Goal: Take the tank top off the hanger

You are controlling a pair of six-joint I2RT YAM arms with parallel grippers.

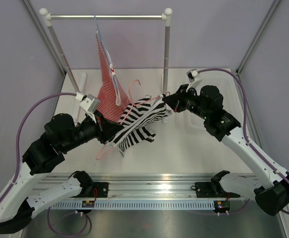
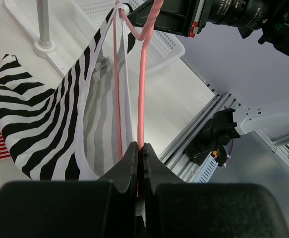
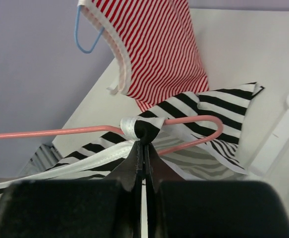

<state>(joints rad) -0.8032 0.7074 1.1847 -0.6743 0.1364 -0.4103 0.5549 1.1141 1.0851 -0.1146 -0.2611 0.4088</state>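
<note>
Left pincer [image 2: 140, 148] fills the foreground of its wrist view, jaws pressed together on the thin pink wire of the hanger [image 2: 142, 89]. The right pincer [image 3: 143, 144] is clamped on a white-edged strap of the tank top [image 2: 50, 114], right where the strap loops over the hanger's shoulder bend. The top hangs between the two arms over the middle of the surface [image 1: 194, 144], still threaded on the wire.

I judge the cloth light, limp and stretchy, so the bound strap edge is the firmest place to hold. The wire looks stiff, smooth and springy, and the strap should slide off its rounded bend.

Just behind hangs a red-striped top [image 1: 107, 94] on a blue hanger [image 1: 98, 29], possibly brushing the tank top. A rack post [image 1: 166, 54] and a white basket [image 2: 164, 44] stand nearby.
</note>
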